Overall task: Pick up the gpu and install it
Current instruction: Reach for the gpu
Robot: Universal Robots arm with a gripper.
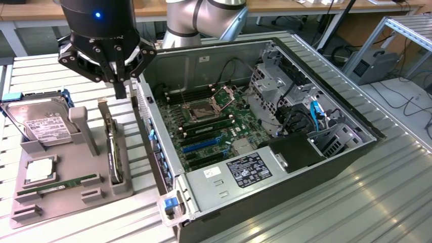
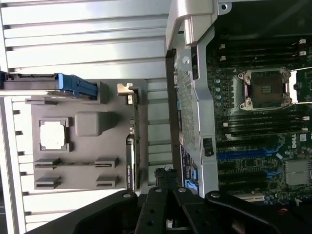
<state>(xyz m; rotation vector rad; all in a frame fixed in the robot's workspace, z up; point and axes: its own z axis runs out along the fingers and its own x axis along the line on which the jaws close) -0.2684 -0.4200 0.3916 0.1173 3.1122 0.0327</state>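
Gripper [image 1: 120,94] [image 2: 165,176]: jaws closed together, nothing between them; hangs above the bracket end of the gpu, apart from it. Gpu [image 1: 115,151] [image 2: 132,146]: stands on its long edge in a slot of the grey holder [image 1: 73,198] [image 2: 88,125], on the side nearest the case [image 1: 202,191] [image 2: 195,92], not installed. Same holder also carries: drive [image 1: 44,126] [image 2: 48,83], upright with white label and blue trim; RAM stick [image 1: 58,185] [image 2: 75,164], on its long edge; square chip [image 1: 40,169] [image 2: 52,135], flat. Case: lies open on a slatted metal table [image 1: 337,207], to the exterior view's right of the holder. Motherboard [image 1: 209,129] [image 2: 253,126]: inside the case, CPU socket and blue slots exposed.
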